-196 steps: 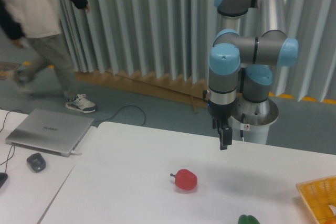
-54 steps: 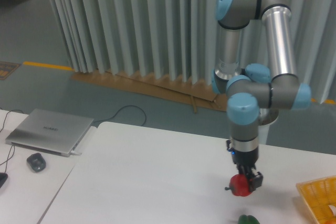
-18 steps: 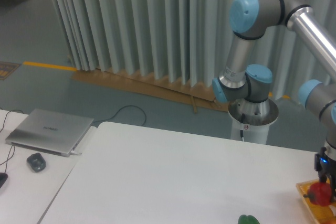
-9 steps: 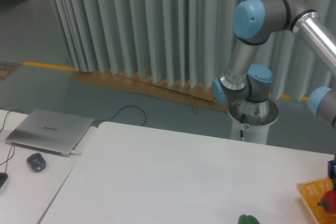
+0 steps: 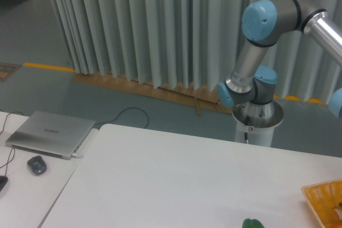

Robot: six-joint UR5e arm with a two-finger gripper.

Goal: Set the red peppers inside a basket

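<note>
The yellow-orange lattice basket shows only as a corner at the lower right edge of the camera view, resting on the white table. The red pepper is out of view, and so is my gripper; both lie past the right edge of the frame. Only the arm's upper links and its base behind the table show.
A dark green pepper lies at the table's front edge, left of the basket. A closed silver laptop and a grey mouse sit on a second table at the left. Curtains hang behind.
The arm carried the red pepper right, over the basket, and half a second on the gripper and pepper have slipped past the right edge of the frame.
</note>
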